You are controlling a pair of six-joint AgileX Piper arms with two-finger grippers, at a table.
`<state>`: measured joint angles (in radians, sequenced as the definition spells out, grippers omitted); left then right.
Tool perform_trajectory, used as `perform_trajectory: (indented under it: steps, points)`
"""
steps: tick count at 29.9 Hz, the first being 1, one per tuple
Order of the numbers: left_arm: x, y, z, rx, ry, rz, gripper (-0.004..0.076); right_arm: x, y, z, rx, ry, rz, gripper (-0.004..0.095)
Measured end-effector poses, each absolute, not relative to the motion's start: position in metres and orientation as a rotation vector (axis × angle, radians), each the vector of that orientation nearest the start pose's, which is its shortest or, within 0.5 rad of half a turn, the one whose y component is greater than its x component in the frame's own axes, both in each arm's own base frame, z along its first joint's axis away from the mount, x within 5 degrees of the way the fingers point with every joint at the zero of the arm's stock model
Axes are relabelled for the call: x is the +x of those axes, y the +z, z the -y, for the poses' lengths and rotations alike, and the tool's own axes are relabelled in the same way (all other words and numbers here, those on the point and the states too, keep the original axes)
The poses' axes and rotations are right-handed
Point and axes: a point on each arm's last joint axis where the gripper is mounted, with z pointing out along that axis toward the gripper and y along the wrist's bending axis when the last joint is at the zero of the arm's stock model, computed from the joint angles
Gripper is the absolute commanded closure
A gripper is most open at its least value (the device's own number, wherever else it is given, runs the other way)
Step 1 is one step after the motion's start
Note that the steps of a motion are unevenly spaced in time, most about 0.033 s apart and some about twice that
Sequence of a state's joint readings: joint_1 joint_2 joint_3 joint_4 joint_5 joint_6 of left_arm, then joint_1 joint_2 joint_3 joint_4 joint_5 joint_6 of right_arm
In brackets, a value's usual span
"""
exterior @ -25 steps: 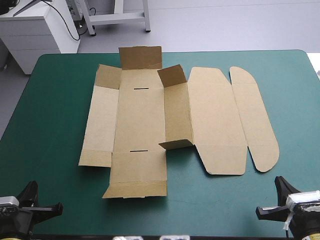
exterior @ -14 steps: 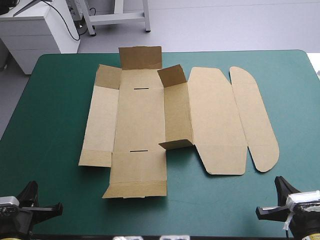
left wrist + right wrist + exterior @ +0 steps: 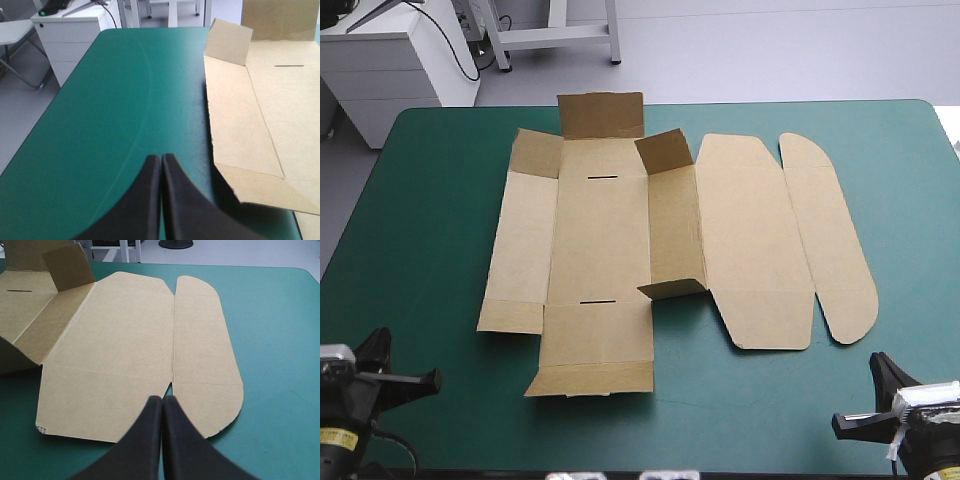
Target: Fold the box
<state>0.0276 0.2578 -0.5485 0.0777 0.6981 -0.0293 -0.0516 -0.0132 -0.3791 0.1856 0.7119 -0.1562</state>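
Step in hand: approach. The box (image 3: 600, 240) lies mostly flat at mid-counter (image 3: 430, 200) (a few flaps already stand raised). The left hand (image 3: 161, 159) and right hand (image 3: 163, 400) are closed and empty, near the front edge. Recommended: open both hands before reaching, then lift 1 side panel along its crease.

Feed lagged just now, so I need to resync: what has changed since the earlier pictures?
The left tool has shifted slightly, forward toward the box or upward; which, I cannot tell. It is shut, holding nothing. The right tool, also shut, stayed put, and the box lies unmoved, still mostly flat.
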Motion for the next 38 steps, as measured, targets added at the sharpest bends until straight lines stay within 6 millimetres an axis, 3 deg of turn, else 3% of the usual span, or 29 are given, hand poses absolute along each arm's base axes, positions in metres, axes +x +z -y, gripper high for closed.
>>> perform_trajectory:
  steps: [9,15,20,24,26,30,32,38]
  points:
    - [0.126,0.354,-0.008,-0.023,0.089,-2.069,0.0727,0.018,0.273,-0.010,-0.054,0.061,-1.793,0.0922]
    - [0.185,0.356,-0.009,-0.026,0.082,-2.211,0.0706,0.018,0.273,-0.010,-0.054,0.061,-1.793,0.0922]
    - [0.237,0.346,-0.012,0.021,0.021,-2.408,0.0706,0.018,0.273,-0.010,-0.054,0.061,-1.793,0.0922]
    - [0.273,0.331,-0.030,-0.022,-0.266,-2.535,0.0706,0.018,0.273,-0.010,-0.054,0.061,-1.793,0.0922]
    - [0.286,0.321,-0.049,-0.052,-0.444,-2.594,0.0709,0.018,0.273,-0.010,-0.054,0.061,-1.793,0.0922]
    - [0.300,0.296,-0.089,-0.194,-0.637,-2.663,0.0710,0.018,0.273,-0.010,-0.054,0.061,-1.793,0.0922]
    - [0.306,0.283,-0.101,-0.264,-0.692,-2.667,0.0710,0.018,0.273,-0.010,-0.054,0.061,-1.793,0.0922]
    - [0.317,0.267,-0.103,-0.296,-0.799,-2.659,0.0688,0.018,0.273,-0.010,-0.054,0.061,-1.793,0.0922]
